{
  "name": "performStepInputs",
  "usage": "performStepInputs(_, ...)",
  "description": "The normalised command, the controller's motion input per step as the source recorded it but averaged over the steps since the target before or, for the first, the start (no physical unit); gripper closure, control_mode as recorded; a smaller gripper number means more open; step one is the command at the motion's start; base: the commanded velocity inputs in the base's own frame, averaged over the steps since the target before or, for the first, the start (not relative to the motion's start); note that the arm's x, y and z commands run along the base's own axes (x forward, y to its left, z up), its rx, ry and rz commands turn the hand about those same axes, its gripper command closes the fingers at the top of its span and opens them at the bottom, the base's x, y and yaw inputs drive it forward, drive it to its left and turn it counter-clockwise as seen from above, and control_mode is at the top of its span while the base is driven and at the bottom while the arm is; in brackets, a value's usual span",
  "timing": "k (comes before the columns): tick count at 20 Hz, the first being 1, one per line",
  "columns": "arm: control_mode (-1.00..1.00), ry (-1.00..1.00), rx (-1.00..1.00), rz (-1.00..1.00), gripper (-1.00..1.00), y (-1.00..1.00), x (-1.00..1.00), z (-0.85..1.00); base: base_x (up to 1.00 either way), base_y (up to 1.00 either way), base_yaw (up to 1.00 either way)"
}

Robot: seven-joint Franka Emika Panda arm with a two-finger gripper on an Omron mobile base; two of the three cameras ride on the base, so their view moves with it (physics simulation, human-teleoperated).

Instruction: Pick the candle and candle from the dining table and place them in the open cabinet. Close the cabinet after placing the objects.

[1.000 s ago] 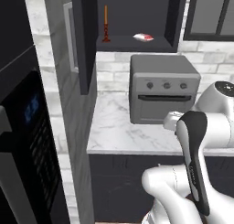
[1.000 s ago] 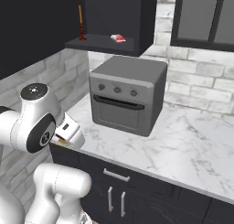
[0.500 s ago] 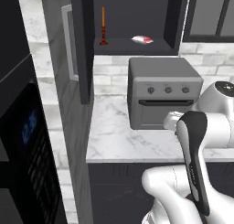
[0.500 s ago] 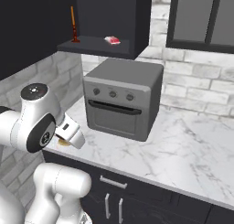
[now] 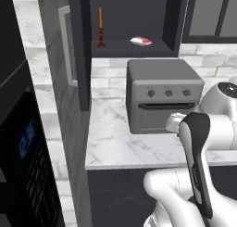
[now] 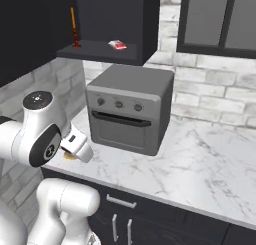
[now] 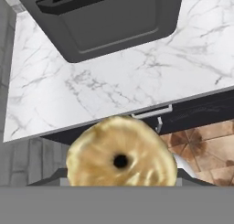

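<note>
My gripper (image 7: 121, 173) is shut on a round pale-yellow candle (image 7: 121, 157) with a dark centre hole, held above the counter's front edge. A sliver of that candle (image 6: 68, 155) shows under the white hand beside the oven. Up on the wall, the dark cabinet (image 5: 134, 49) stands open, its door (image 5: 77, 50) swung out to the left. On its shelf stands a thin orange candle (image 5: 100, 28) on a red foot, the same orange candle (image 6: 73, 25) showing from the other side. The dining table is out of view.
A small red-and-white thing (image 5: 141, 40) lies on the cabinet shelf. A grey toaster oven (image 5: 162, 96) sits on the marble counter (image 5: 115, 142) below the cabinet. A tall black appliance column (image 5: 23, 152) stands at the left. Grey-paned cabinets (image 6: 220, 19) hang at the right.
The whole picture has shifted a little, so the base has driven; cabinet and oven sit slightly lower in view. The arm keeps its pose with the candle held.
</note>
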Motion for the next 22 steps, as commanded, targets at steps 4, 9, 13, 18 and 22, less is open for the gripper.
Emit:
performStepInputs(4,1.00,0.00,0.00,0.00,1.00,0.00,0.00,0.00,0.25,0.27,-0.11)
performStepInputs(9,1.00,0.00,0.00,0.00,1.00,0.00,0.00,0.00,0.27,0.34,-0.13)
performStepInputs(13,1.00,0.00,0.00,0.00,1.00,0.00,0.00,0.00,0.33,0.39,-0.14)
performStepInputs(18,1.00,0.00,0.00,0.00,1.00,0.00,0.00,0.00,0.28,0.32,-0.13)
performStepInputs(22,1.00,0.00,0.00,0.00,1.00,0.00,0.00,0.00,0.22,0.25,-0.12)
